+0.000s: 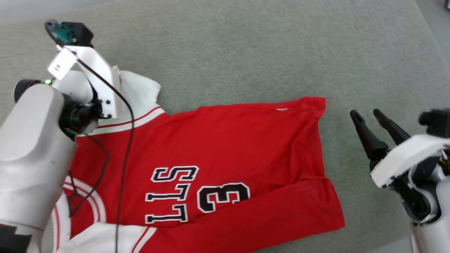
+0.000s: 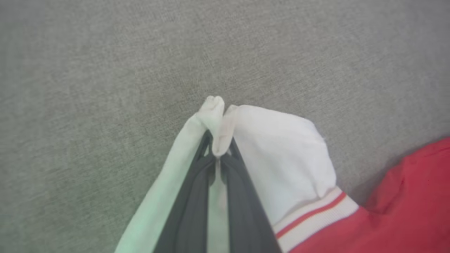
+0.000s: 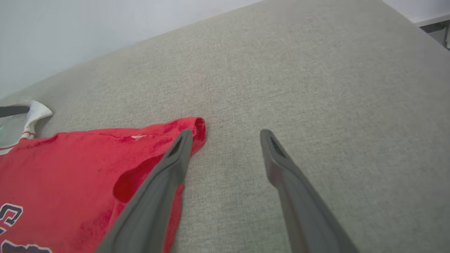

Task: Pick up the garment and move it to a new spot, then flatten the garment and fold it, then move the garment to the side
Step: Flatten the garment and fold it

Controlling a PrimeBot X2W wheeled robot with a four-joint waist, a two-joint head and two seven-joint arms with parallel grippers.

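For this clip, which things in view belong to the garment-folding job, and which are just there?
Part of the job:
- red garment
- left end effector, shut on its white sleeve end
- right end effector, open, beside it

Just there:
- grey fabric surface
- pale wall
- paper tag on the left arm

- Left arm [image 1: 31, 151] blocks the garment [image 1: 246, 140]'s left end in the head view.
- Its near edge and near white sleeve [image 1: 102, 239] run off the bottom there.
- Left gripper [image 2: 218, 154]: tips half buried in the white cloth pinched between them.
- White label [image 1: 60, 65] on the left wrist, writing too small to read.
- Chest lettering [image 3: 10, 214] is cut by the right wrist view's left edge.
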